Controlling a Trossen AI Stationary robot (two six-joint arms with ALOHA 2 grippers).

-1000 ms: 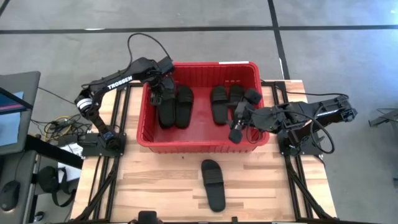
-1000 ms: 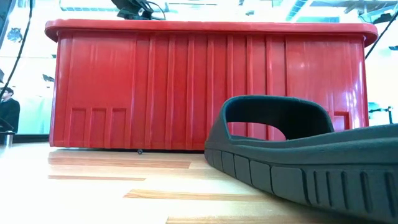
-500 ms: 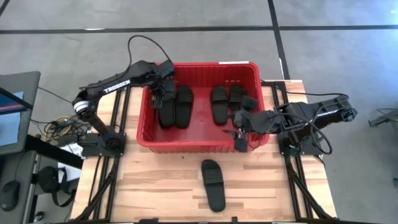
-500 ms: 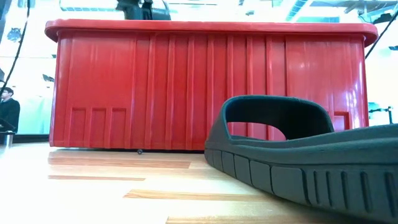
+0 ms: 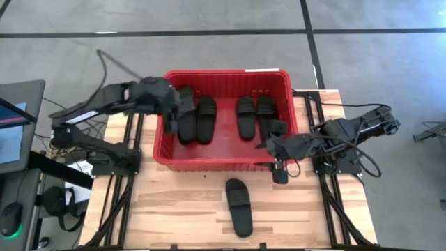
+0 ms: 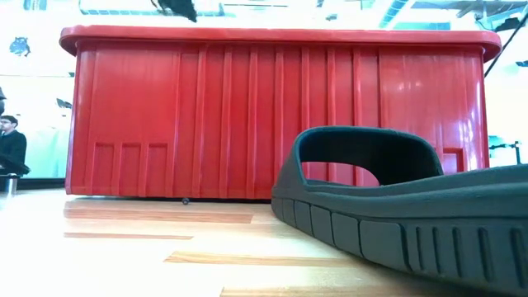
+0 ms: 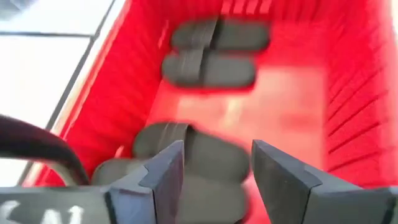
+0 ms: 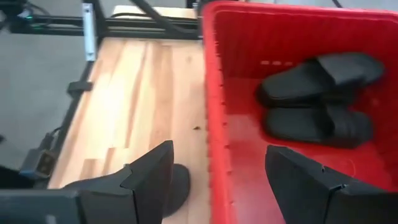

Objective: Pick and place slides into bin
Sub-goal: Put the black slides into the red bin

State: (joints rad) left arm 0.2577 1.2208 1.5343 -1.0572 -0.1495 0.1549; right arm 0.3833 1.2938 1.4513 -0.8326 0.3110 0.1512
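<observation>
The red bin stands at the table's far middle and holds several black slides lying flat on its floor in two side-by-side groups. One more slide lies sole down on the table, in front of the bin; it fills the lower right of the low view. My left gripper is open and empty above the bin's left side, over the left group of slides. My right gripper is open and empty. Its fingers stand above the bin's near rim, one over the table and one over the bin.
The wooden table lies bare to the left and right of the lone slide. Black frame rails run along both sides of the table. A person shows far off at the left of the low view.
My left arm has lifted, and its gripper has risen higher over the left group of slides in the bin. My right gripper has come out of the bin's right part toward the table's near edge and now stands over the near rim.
</observation>
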